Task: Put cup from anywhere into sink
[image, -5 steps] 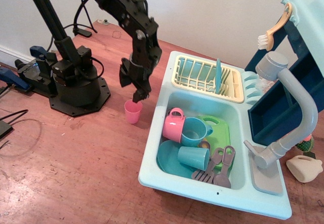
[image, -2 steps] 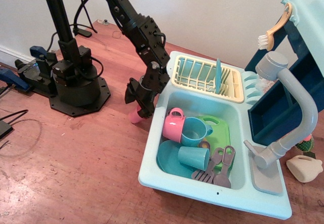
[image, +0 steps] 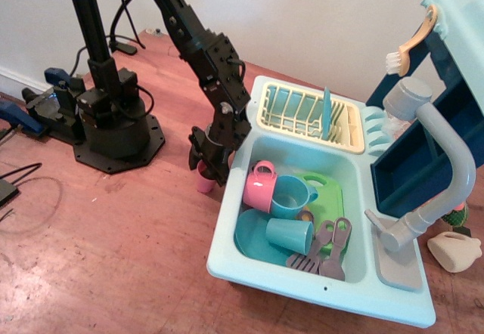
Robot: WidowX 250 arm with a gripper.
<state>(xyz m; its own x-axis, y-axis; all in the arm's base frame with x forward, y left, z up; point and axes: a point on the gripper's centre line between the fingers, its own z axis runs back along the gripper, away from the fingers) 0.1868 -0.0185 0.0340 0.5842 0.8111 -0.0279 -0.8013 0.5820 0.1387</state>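
The small pink cup [image: 204, 186] stands on the wooden floor just left of the pale aqua sink [image: 227, 252]. Only its lower part shows. My black gripper [image: 208, 171] is lowered over the cup, with its fingers down around the cup's upper part, close to the sink's left wall. The gripper's body hides the fingers' gap, so I cannot tell whether they are pressed on the cup. The cup rests on the floor.
The basin holds a pink mug with a handle [image: 259, 187], two teal cups [image: 290, 196], a green plate and grey utensils. A yellow dish rack [image: 302, 112] sits at the back. The grey faucet [image: 445, 160] and a dark blue bin [image: 412, 164] stand right. The arm's base [image: 113, 131] is left.
My gripper has come down from above the cup's rim to around the cup, and shifted slightly toward the sink. The cup now stands nearer the sink wall.
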